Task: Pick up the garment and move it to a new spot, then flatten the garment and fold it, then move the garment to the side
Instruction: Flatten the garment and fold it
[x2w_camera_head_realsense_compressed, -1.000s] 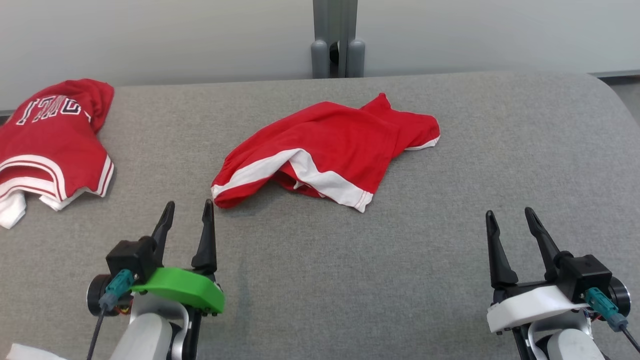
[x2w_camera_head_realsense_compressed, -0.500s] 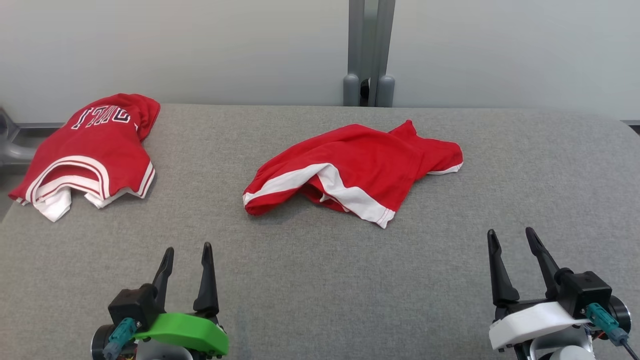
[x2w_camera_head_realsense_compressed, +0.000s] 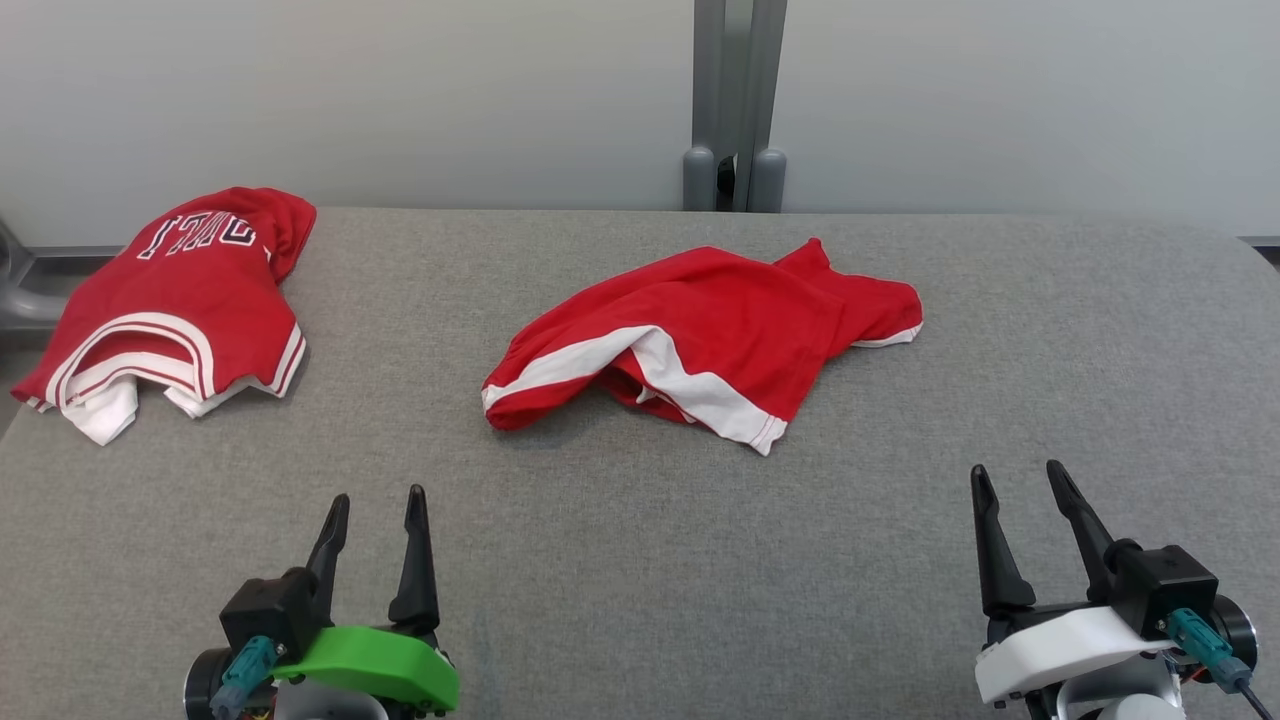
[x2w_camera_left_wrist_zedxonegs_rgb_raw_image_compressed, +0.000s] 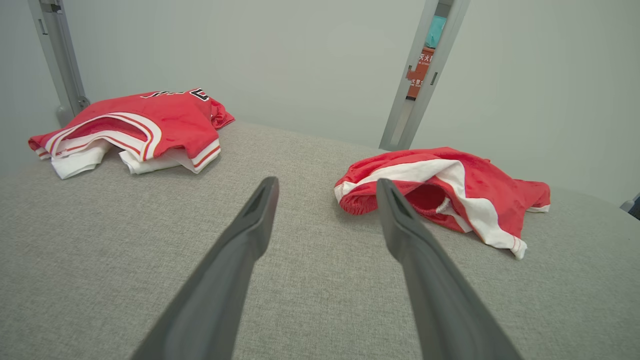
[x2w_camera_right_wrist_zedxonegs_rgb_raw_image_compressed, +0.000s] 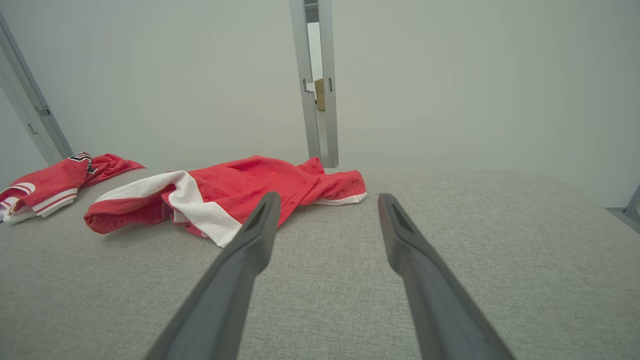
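Head view. The crumpled red shorts with white side stripes lie untouched near the middle of the grey fabric-covered table.

Position relative to pincers: the shorts lie ahead of both. The left pincer sits to the near left of them, the right pincer to the near right. Bare table separates each from the cloth, and the left is the closer. Both pincers hover low over the table, fingers pointing away from the robot, spread moderately apart with nothing between them.

Orientation: the long axis runs from near left to far right. In the left wrist view the gathered open end faces the left pincer. A white-trimmed hem lies at the far right.

Also on the table: a folded red jersey with white trim and lettering at the far left corner, well apart from the shorts. A grey metal post stands behind the far edge.

Change: one second ago the left fingertips showed just beside the shorts' near-left corner; now a strip of table lies between them. The whole picture shifted then, so the camera moved. Against half a second ago almost nothing differs, and the finger spread is unchanged.
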